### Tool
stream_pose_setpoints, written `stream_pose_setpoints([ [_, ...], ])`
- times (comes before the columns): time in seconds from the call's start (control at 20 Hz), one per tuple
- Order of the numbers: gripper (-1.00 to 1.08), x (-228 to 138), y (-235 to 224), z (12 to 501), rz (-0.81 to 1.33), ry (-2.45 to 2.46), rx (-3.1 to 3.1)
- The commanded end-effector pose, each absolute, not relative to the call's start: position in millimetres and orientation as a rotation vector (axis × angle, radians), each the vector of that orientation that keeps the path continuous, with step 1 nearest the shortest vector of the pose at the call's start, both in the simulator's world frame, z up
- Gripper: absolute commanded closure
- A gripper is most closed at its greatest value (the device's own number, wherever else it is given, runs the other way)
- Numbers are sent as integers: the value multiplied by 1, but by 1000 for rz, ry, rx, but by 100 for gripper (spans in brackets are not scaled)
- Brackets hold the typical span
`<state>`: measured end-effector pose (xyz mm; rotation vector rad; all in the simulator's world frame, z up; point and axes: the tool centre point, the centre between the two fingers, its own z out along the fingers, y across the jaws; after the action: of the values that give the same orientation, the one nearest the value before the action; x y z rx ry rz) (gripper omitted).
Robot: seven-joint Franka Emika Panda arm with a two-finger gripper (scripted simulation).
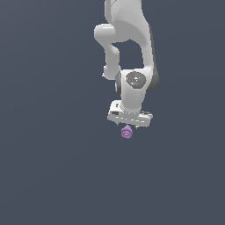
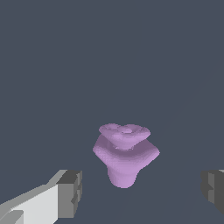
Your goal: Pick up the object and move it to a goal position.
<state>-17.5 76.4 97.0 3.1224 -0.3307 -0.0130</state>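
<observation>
The object (image 1: 127, 132) is a tiny light-purple lumpy blob with ridged folds, lying on the dark grey floor directly below the white arm's hand. In the wrist view the object (image 2: 124, 154) sits between and a little beyond the two fingertips. My gripper (image 1: 128, 126) points straight down over it, and its fingers are mostly hidden by the hand in the exterior view. In the wrist view my gripper (image 2: 142, 192) is open, with one grey pad (image 2: 70, 192) on one side and the other pad (image 2: 213, 190) at the frame's edge. Neither pad touches the object.
The dark grey floor (image 1: 52, 167) fills both views. The white arm (image 1: 132, 39) rises above the hand in the exterior view. No goal marker shows.
</observation>
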Motion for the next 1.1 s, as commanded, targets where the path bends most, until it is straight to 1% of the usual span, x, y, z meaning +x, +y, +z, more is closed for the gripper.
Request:
stream_pose_setpoints([
  [0.0, -92, -18, 80, 94, -6, -366, 3119],
  [0.5, -92, -19, 84, 87, -2, -390, 3117],
  [1.05, -92, -19, 84, 43, 0, -396, 3116],
])
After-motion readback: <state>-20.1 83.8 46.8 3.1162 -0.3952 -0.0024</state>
